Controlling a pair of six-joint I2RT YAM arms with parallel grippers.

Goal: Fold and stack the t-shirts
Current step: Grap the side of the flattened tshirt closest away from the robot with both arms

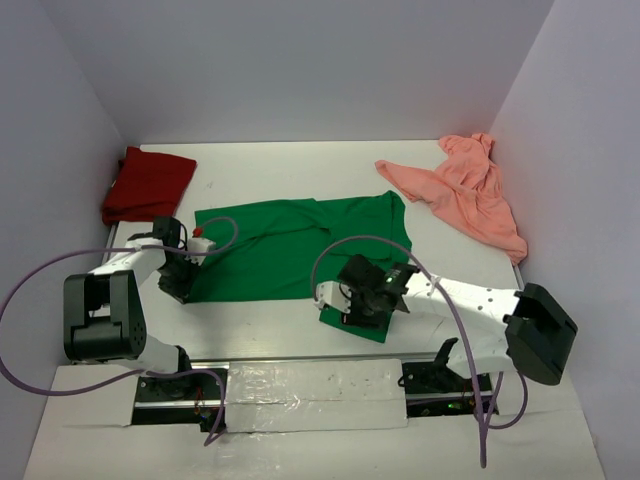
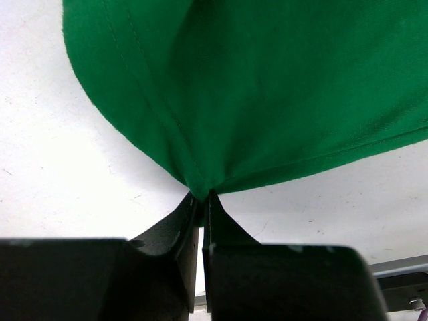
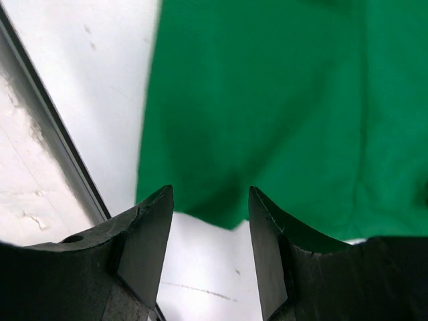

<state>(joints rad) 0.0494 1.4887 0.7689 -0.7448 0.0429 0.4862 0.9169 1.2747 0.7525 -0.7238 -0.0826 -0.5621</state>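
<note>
The left fingers are clenching a bunched corner of the green t-shirt right at their tips, while the right fingers are hanging released, with the shirt's hem lying just ahead of their tips on the counter. That is looking risky. If the left side pulls now, so thin a pinch may be slipping free, or the ungripped right side may be dragging and skewing the cloth into a crooked fold.
</note>
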